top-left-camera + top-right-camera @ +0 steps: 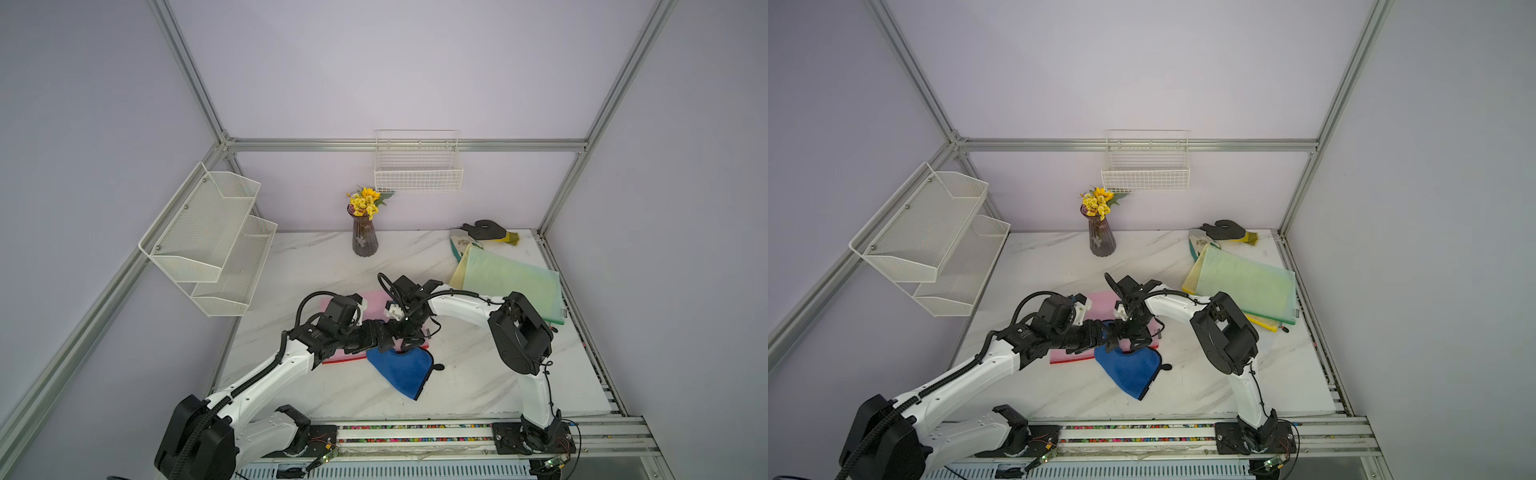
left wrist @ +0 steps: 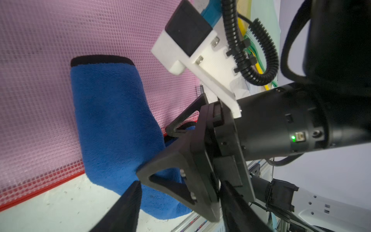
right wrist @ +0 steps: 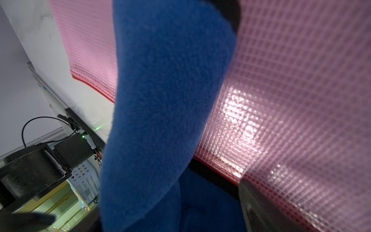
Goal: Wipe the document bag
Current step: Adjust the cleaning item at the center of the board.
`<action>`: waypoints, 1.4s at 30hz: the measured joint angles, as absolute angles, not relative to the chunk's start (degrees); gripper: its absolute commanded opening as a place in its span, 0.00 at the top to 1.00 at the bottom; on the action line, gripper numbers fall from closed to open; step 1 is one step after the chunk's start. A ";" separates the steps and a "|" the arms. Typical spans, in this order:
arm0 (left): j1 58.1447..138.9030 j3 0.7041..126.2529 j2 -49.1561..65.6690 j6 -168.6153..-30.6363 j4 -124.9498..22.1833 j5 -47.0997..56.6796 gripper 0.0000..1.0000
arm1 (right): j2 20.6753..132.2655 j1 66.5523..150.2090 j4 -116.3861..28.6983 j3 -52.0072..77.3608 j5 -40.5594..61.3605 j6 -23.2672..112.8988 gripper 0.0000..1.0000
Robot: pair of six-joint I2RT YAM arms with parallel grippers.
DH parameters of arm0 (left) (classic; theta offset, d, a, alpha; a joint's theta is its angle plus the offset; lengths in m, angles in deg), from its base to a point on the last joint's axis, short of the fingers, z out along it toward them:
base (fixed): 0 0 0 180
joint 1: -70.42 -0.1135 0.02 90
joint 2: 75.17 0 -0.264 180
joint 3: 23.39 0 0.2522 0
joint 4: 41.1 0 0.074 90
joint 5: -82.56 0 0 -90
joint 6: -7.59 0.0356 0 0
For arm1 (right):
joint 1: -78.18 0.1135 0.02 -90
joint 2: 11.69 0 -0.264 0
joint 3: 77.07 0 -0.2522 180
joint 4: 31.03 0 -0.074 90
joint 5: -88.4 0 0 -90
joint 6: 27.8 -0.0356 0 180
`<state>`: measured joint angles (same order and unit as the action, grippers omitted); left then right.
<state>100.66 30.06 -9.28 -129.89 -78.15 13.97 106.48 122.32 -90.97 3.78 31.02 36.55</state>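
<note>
The right gripper point(image 2: 154, 149) has its black triangular fingers spread wide, with a raised fold of the blue cloth point(image 1: 399, 370) standing between them, loose rather than pinched. The left gripper point(image 1: 1109, 336) is just beside it with jaws parted too, and it grips nothing that shows. The cloth is thick, fuzzy fleece with a dark bound edge, lying partly on the document bag point(image 1: 376, 301) and partly on the table point(image 1: 332, 266). The bag is a flat pink pouch of glossy gridded mesh with a red strip along its edge, lying mid-table under both grippers on the white, grey-veined marble-look top.
</note>
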 measured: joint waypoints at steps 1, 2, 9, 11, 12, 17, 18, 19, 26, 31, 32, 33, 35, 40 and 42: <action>100.42 29.73 -8.15 -129.96 -77.24 14.93 0.31 | 106.48 122.21 -90.60 4.40 30.85 36.51 0.13; 100.31 29.75 -6.99 -129.87 -76.38 15.98 0.31 | 106.30 121.90 -90.57 4.81 30.83 36.53 0.13; 99.75 31.50 0.81 -130.98 -71.20 21.84 0.31 | 102.93 119.91 -91.51 8.18 26.15 37.27 0.13; 99.31 31.50 1.16 -131.90 -71.18 22.97 0.32 | 102.34 119.96 -91.56 8.81 25.19 37.64 0.12; 99.11 31.19 0.62 -132.56 -70.61 23.52 0.32 | 101.93 120.02 -91.21 9.29 24.84 37.71 0.12; 97.74 22.71 -8.04 -137.69 -61.72 23.46 0.37 | 100.22 122.12 -89.26 10.86 26.41 37.75 0.12; 97.56 21.09 -10.29 -138.61 -60.67 23.41 0.39 | 99.94 122.47 -88.74 11.06 26.96 37.67 0.12; 97.39 20.07 -11.82 -139.29 -59.99 23.46 0.40 | 99.68 122.71 -87.91 11.37 27.31 37.45 0.12; 93.98 21.20 -10.44 -142.94 -60.58 18.80 0.38 | 97.06 122.95 -86.66 14.89 29.97 37.51 0.18; 90.28 18.93 -3.67 -147.03 -57.83 16.37 0.36 | 93.47 122.95 -86.99 16.83 31.31 38.37 0.15; 90.33 18.71 -2.60 -147.73 -57.00 16.48 0.36 | 93.19 122.95 -86.97 16.85 31.35 38.52 0.16; 90.54 19.00 -1.04 -147.97 -56.19 16.81 0.36 | 93.08 122.95 -86.97 16.85 31.37 38.65 0.16; 91.40 21.16 2.19 -147.90 -55.66 17.44 0.36 | 93.12 122.95 -86.97 16.85 31.35 38.69 0.16; 93.08 25.77 3.28 -147.33 -54.81 19.15 0.33 | 93.73 122.93 -86.86 16.53 31.26 38.69 0.19; 93.06 25.97 1.88 -146.24 -55.40 19.41 0.23 | 94.45 122.95 -86.79 16.33 31.20 38.72 0.18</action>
